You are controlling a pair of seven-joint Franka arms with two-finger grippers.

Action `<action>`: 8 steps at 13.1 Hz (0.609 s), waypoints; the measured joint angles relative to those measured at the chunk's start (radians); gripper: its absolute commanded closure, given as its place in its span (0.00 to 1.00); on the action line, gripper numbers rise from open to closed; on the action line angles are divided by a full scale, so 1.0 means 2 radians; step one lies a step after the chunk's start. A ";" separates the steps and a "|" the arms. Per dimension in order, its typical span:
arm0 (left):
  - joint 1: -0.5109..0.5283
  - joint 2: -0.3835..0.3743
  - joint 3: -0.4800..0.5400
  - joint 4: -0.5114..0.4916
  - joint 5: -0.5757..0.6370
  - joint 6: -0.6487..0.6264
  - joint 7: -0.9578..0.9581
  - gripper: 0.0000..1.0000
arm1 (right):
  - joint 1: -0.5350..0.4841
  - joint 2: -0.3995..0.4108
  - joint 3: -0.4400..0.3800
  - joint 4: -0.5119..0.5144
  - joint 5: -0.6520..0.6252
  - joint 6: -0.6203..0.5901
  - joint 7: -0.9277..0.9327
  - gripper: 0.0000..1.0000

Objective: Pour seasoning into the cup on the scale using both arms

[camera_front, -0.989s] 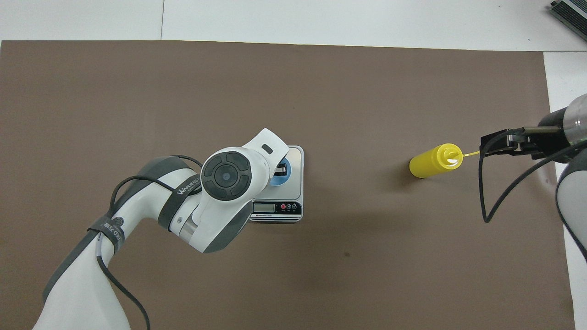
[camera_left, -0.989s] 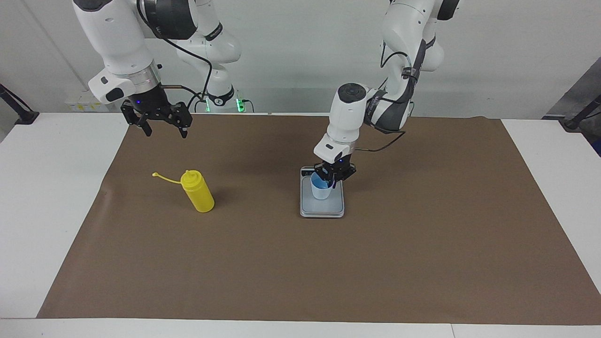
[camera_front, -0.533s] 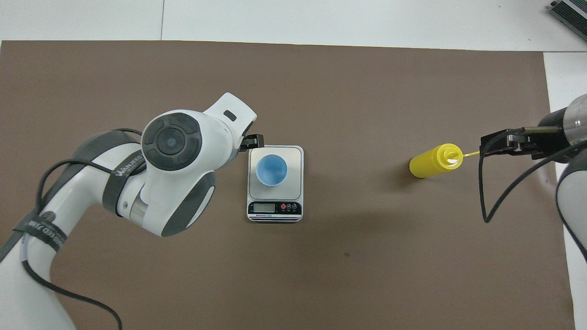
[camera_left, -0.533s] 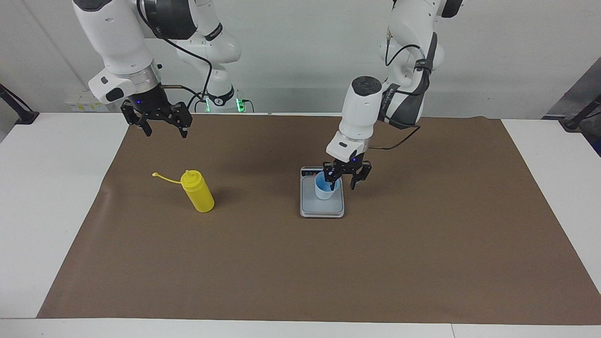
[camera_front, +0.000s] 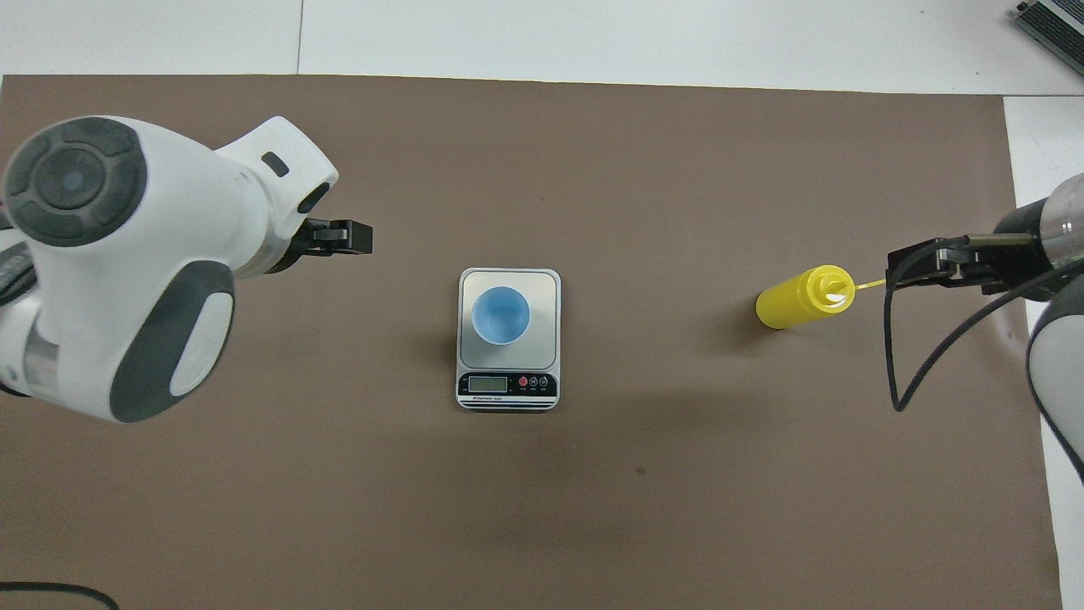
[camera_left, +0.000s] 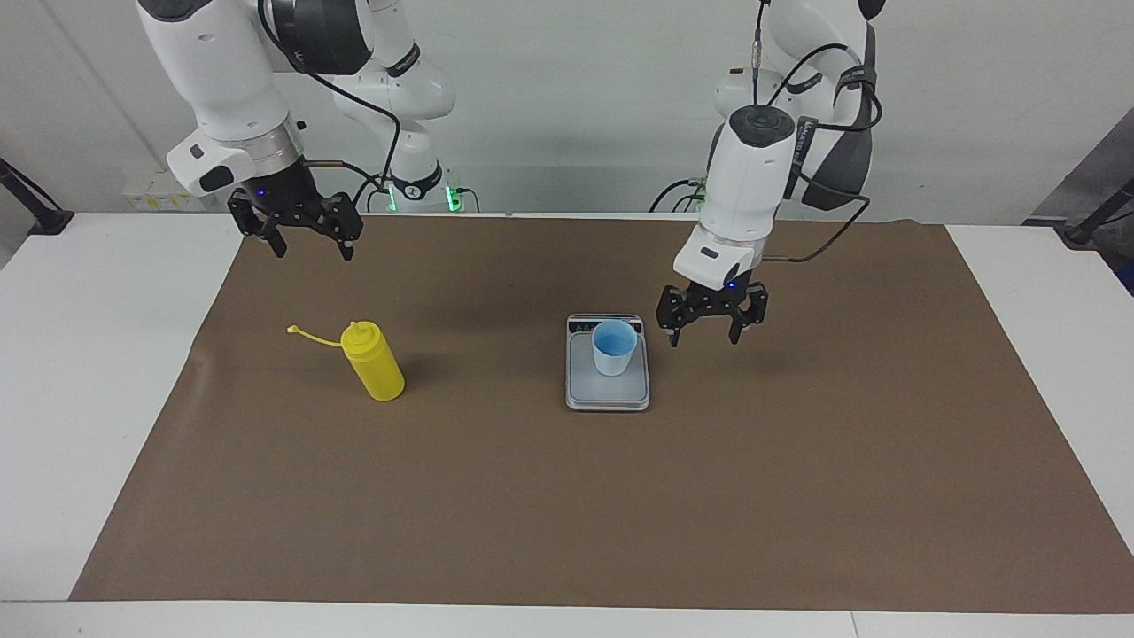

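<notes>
Two pincers hang spread and empty. Beside the scale (camera_left: 608, 390) bearing the cup (camera_left: 614, 347), toward the right arm's end, stands the seasoning (camera_left: 375, 361): likely light, squeezable, best gripped mid-body.

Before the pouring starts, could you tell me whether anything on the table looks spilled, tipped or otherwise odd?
Nothing stands out. The cup stands upright on the scale, the seasoning bottle stands upright on the brown mat toward the right arm's end, its cap strap sticking out sideways. No spill shows. Both the left gripper and right gripper hang open and empty.
</notes>
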 measured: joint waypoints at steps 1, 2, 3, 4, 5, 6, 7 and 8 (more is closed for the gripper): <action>0.015 -0.011 0.001 0.000 -0.005 -0.016 0.027 0.00 | 0.000 0.000 0.000 0.000 0.000 0.000 0.000 0.00; 0.031 -0.022 0.001 0.000 -0.012 -0.031 0.056 0.00 | 0.000 0.000 0.000 0.000 0.000 0.000 0.000 0.00; 0.046 -0.030 0.002 0.000 -0.016 -0.043 0.083 0.00 | 0.000 0.000 0.000 0.000 0.000 0.000 0.000 0.00; 0.060 -0.037 0.003 0.000 -0.018 -0.055 0.107 0.00 | 0.000 0.000 0.000 0.000 0.000 0.000 0.000 0.00; 0.071 -0.041 0.003 0.000 -0.020 -0.065 0.127 0.00 | 0.000 0.000 0.000 0.000 0.000 0.000 0.000 0.00; 0.082 -0.044 0.004 0.001 -0.020 -0.074 0.146 0.00 | 0.000 0.000 0.000 0.000 0.000 0.000 0.000 0.00; 0.091 -0.046 0.004 0.005 -0.021 -0.084 0.160 0.00 | 0.000 0.000 0.000 0.000 0.000 0.000 0.000 0.00; 0.099 -0.047 0.004 0.014 -0.026 -0.099 0.170 0.00 | 0.000 0.000 0.000 0.000 0.000 0.000 0.000 0.00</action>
